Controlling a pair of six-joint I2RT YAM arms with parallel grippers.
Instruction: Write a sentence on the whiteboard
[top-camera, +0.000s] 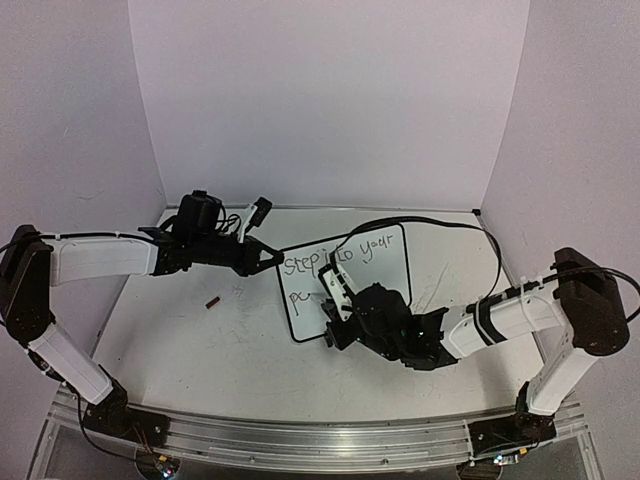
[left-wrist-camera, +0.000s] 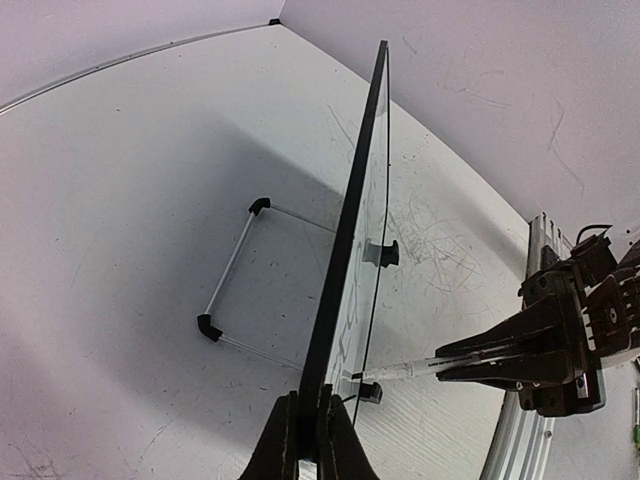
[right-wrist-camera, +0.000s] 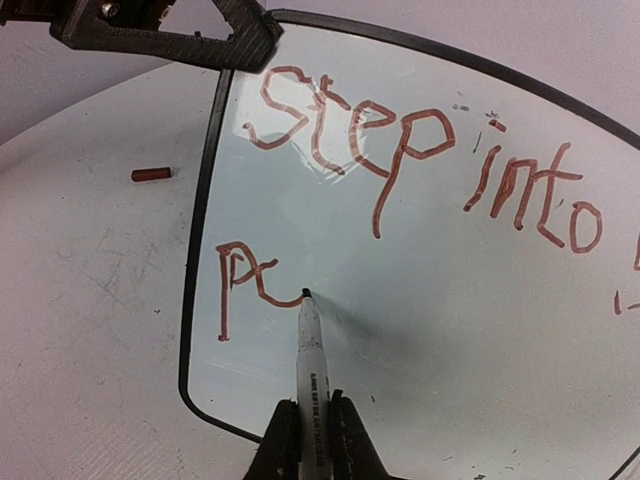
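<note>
The whiteboard (top-camera: 375, 275) stands tilted at mid-table, black-framed (right-wrist-camera: 200, 230). On it the sentence (right-wrist-camera: 350, 130) reads "step into" plus "your" in the top view; a second line shows "p" and an unfinished letter. My left gripper (top-camera: 272, 258) is shut on the whiteboard's left edge (left-wrist-camera: 355, 220), its fingers (left-wrist-camera: 285, 440) pinching the frame. In the right wrist view, my right gripper (right-wrist-camera: 312, 425) is shut on a white marker (right-wrist-camera: 310, 350), whose tip touches the whiteboard at the end of the last stroke. The same marker (left-wrist-camera: 410, 370) shows from the side.
A small dark cap (top-camera: 212, 300) lies on the scuffed tabletop left of the whiteboard, also the cap (right-wrist-camera: 151, 174). A wire stand (left-wrist-camera: 235, 270) props the whiteboard from behind. Walls close the back and sides. The right arm's cable (top-camera: 440, 225) loops in front of the whiteboard.
</note>
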